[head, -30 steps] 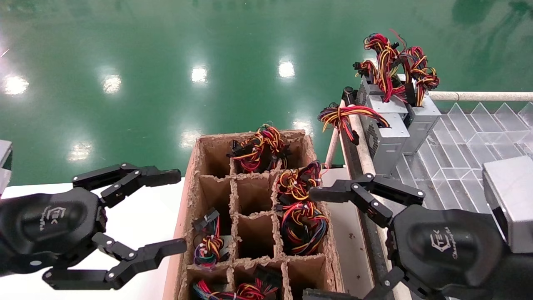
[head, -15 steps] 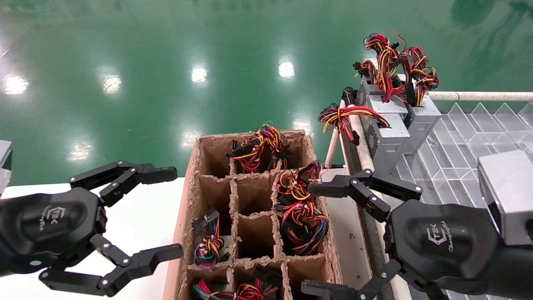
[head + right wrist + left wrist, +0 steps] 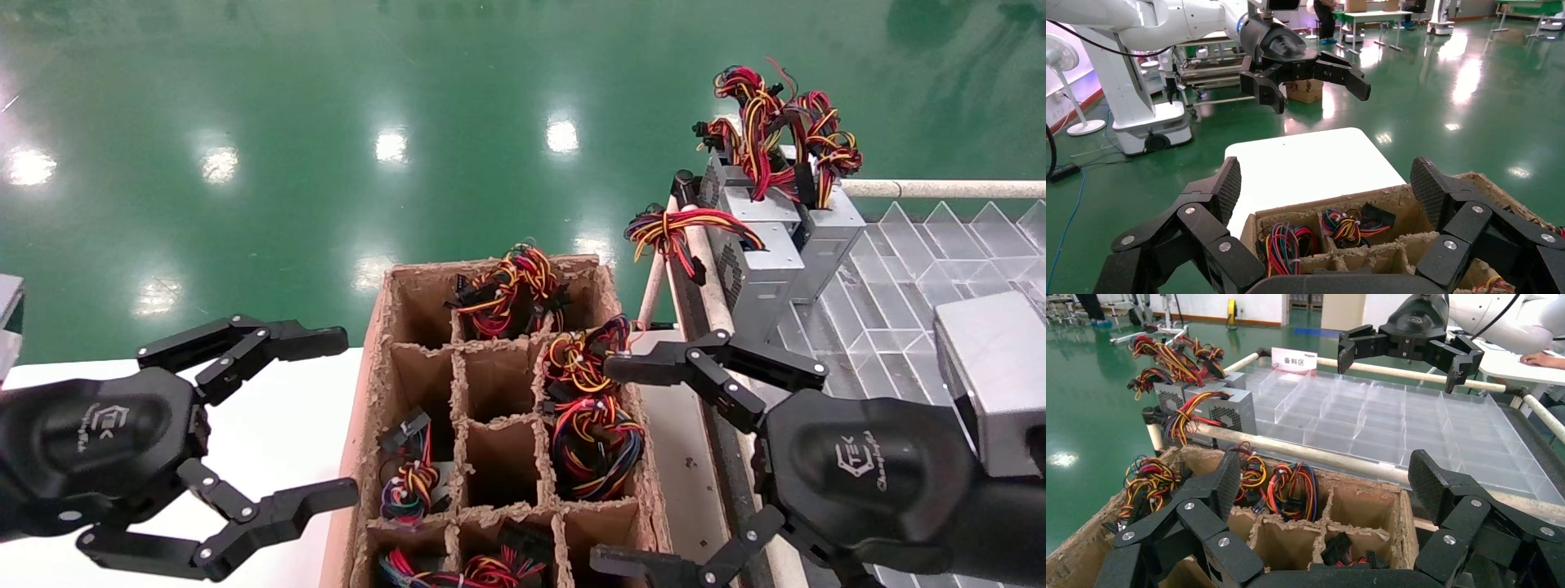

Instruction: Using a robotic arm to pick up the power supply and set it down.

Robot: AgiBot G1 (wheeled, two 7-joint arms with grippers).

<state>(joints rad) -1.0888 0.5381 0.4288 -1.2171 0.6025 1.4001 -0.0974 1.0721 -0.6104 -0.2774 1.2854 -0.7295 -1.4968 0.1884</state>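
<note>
The power supply (image 3: 756, 282) is a grey metal box with a diamond vent patch, standing at the far left corner of the clear tray. Its red, yellow and black wires (image 3: 670, 229) hang over the rail. It also shows in the left wrist view as the nearest grey power supply (image 3: 1229, 413). My right gripper (image 3: 605, 465) is open over the right edge of the cardboard box, short of and below the power supply, holding nothing. My left gripper (image 3: 347, 412) hangs open above the white table, left of the box. Both wrist views show wide empty jaws.
A cardboard box (image 3: 372, 359) with paper dividers holds several wire bundles (image 3: 592, 445). Two more grey boxes (image 3: 825, 229) with upright wire bundles stand behind the power supply. The clear divided tray (image 3: 899, 302) lies inside a pipe rail (image 3: 707, 278). The white table (image 3: 278, 425) is at the left.
My right gripper has barely moved. The left gripper has opened wider. The power supply has not moved.
</note>
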